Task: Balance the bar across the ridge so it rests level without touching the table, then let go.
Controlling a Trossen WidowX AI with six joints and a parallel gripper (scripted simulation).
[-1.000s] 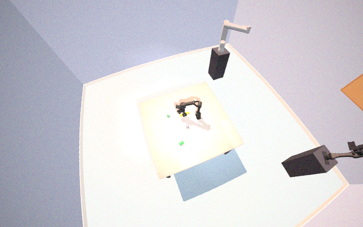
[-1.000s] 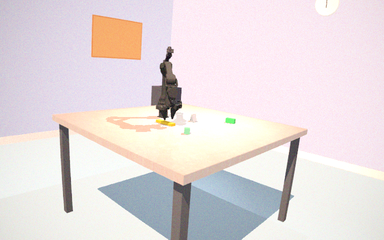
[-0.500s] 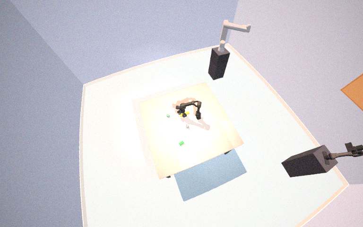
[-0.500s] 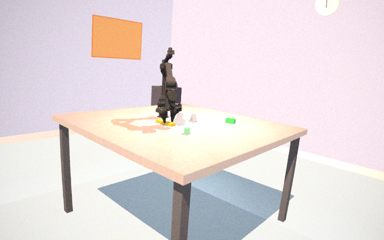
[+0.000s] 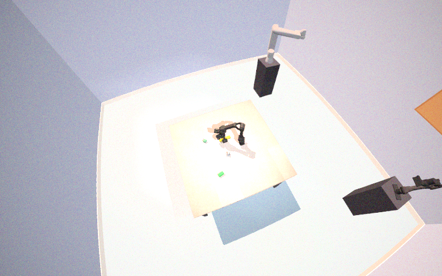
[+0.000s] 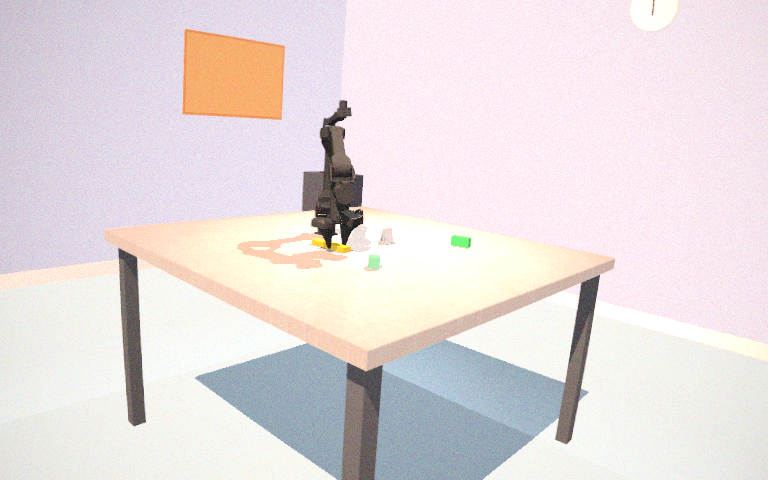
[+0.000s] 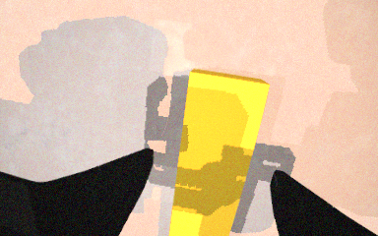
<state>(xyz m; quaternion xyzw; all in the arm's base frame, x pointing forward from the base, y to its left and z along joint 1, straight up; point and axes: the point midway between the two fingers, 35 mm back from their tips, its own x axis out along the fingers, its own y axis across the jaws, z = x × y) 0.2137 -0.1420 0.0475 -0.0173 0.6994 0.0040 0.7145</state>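
Observation:
The yellow bar (image 5: 227,137) (image 6: 343,249) (image 7: 217,113) lies flat on the table (image 5: 202,195) (image 6: 283,277). My gripper (image 6: 336,246) (image 7: 212,167) is open and low over the bar. In the wrist view one finger is on each side of the bar, with a gap on both sides, and nothing is held. The bar's near end runs out of the bottom of the wrist view. The ridge (image 5: 228,154) (image 6: 386,236) is a small pale grey piece standing on the table, apart from the bar. Its exact shape is hard to tell.
A small green block (image 5: 204,141) (image 6: 373,262) stands near the bar. A longer green block (image 5: 221,174) (image 6: 461,241) lies beyond the ridge from the bar. Two other arms stand on dark pedestals (image 5: 266,76) (image 5: 371,198) off the table.

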